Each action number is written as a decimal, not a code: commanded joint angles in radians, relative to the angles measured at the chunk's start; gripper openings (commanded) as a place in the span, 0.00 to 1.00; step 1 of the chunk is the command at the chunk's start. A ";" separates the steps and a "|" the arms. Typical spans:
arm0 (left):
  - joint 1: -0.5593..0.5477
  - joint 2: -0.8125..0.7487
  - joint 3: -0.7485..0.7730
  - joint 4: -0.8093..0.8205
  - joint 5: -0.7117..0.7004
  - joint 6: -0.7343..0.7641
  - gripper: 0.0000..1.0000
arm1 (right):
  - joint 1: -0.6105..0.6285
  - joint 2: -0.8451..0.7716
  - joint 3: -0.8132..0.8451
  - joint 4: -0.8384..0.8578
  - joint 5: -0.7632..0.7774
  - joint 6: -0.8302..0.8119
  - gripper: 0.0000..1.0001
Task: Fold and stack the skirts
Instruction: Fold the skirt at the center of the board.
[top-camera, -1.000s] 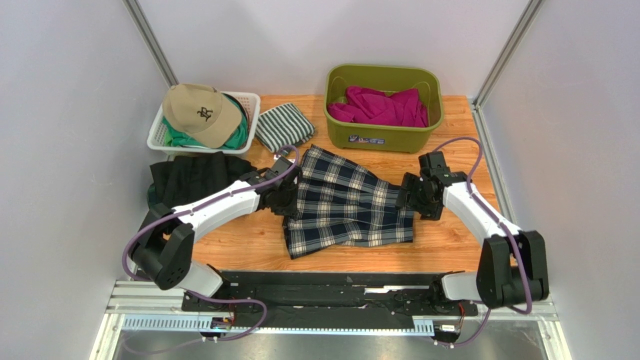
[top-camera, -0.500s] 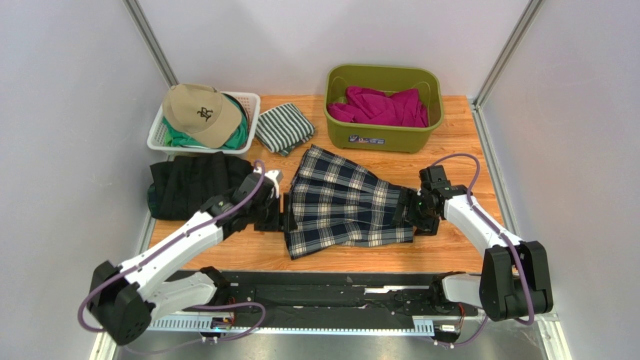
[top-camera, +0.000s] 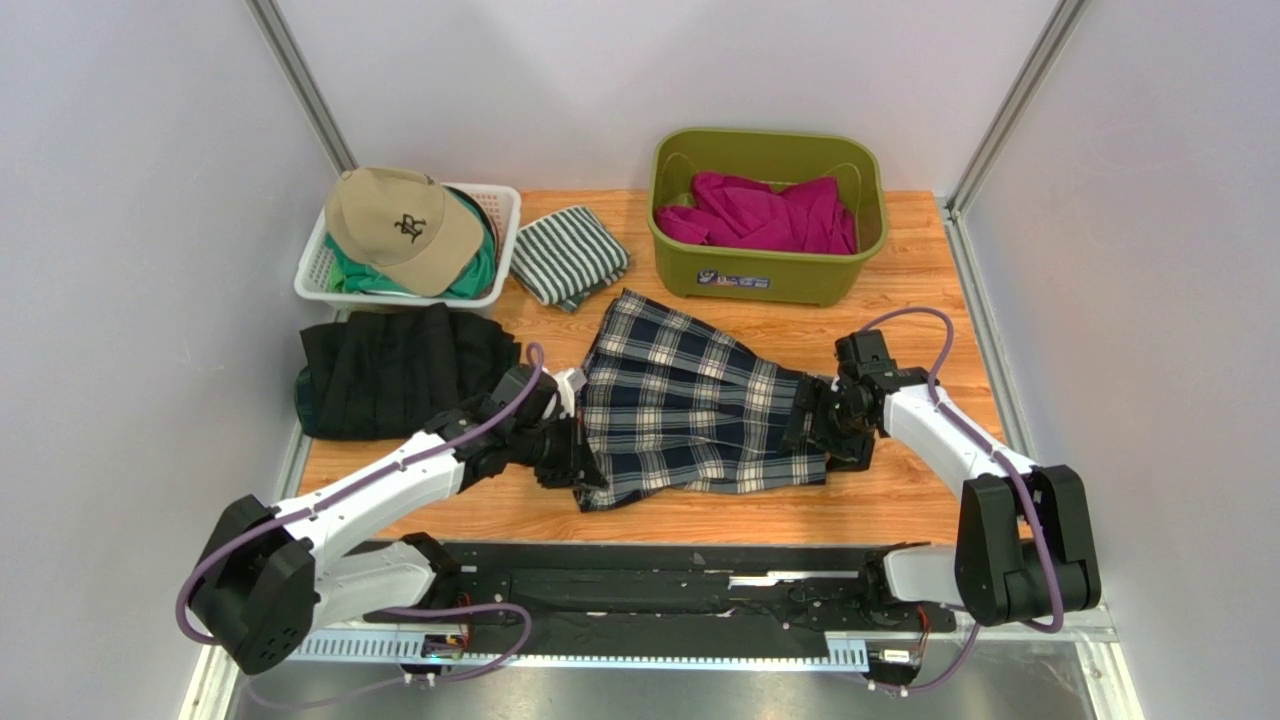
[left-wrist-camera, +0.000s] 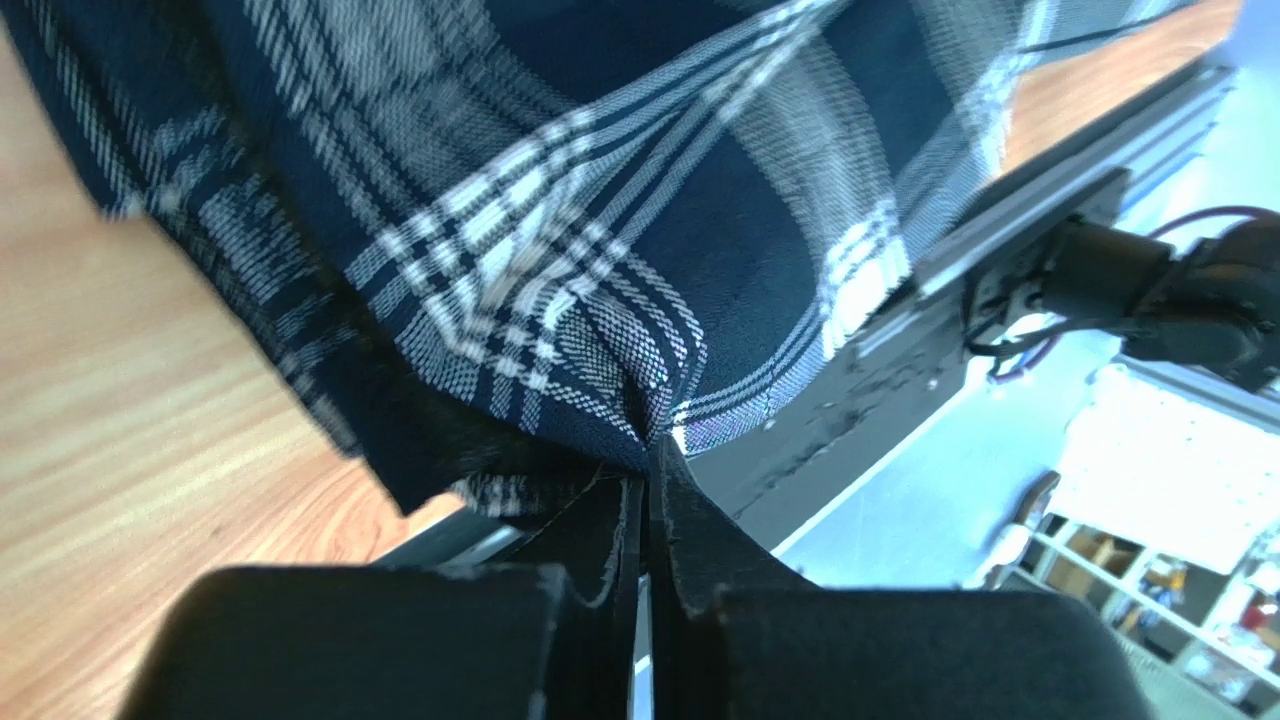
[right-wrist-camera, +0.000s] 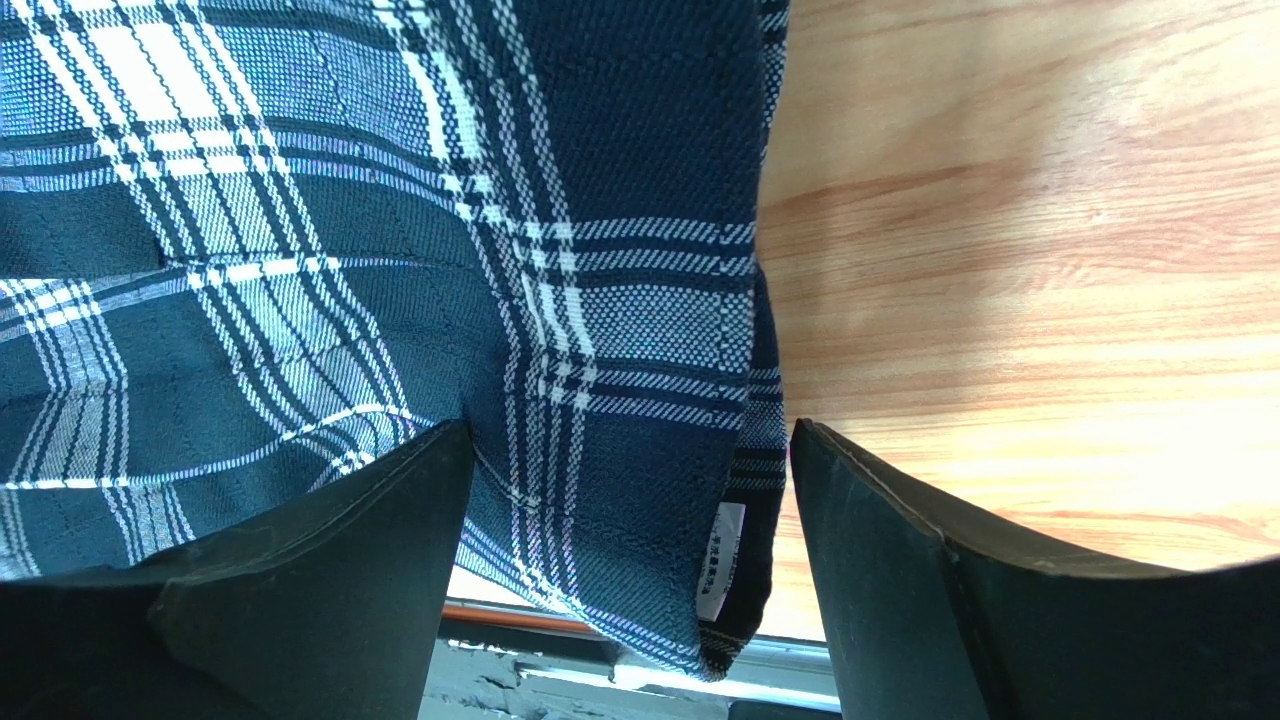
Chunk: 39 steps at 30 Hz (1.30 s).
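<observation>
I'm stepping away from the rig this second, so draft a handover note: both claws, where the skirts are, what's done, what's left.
Left claw: shut on the plaid skirt at its near-left edge.
Right claw: open, straddling that skirt's right edge, not gripping.
Plaid skirt: spread in the middle of the table.
Dark pile: folded at the table's left side; looks like the other skirts, count unclear.
Left to do: fold the plaid skirt and stack it on the dark pile.
</observation>
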 joint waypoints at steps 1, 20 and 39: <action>-0.003 -0.026 0.116 -0.087 -0.033 0.034 0.00 | -0.005 -0.017 0.005 0.014 0.043 0.008 0.81; 0.124 0.344 0.328 -0.270 -0.394 0.180 0.00 | -0.005 0.033 0.022 -0.006 0.135 0.015 0.72; 0.149 0.160 0.334 -0.376 -0.451 0.086 0.57 | -0.006 -0.180 0.087 -0.149 0.011 -0.017 0.77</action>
